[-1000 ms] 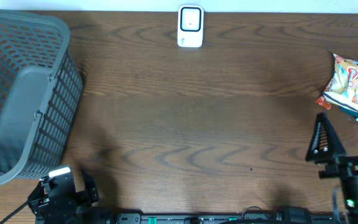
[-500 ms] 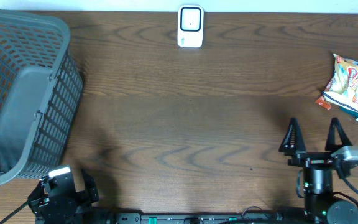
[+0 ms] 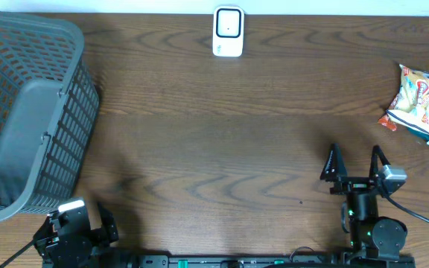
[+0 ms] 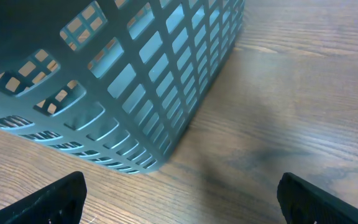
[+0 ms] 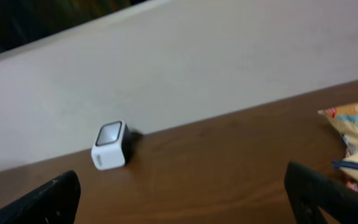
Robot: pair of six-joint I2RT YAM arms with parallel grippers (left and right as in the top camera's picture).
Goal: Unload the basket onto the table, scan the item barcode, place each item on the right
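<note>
With the left claw [image 4: 179, 199] and right claw [image 3: 354, 160] both spread and empty, and the snack packet [image 3: 417, 97] lying at the far right of the surface [image 3: 222, 134], I'd worry a sloppy pinch crumples its barcode.

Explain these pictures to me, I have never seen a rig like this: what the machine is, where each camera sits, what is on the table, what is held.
This robot has two arms, each ending in a two-finger gripper, at a table. The wide picture looks down from above; the other two come from wrist cameras, so the dark tips at their lower corners are fingers. On the table: a grey mesh basket at the left, a white scanner at the far edge, and snack packets at the right. The left gripper faces the basket; the right gripper faces the scanner. Both are open and hold nothing.
</note>
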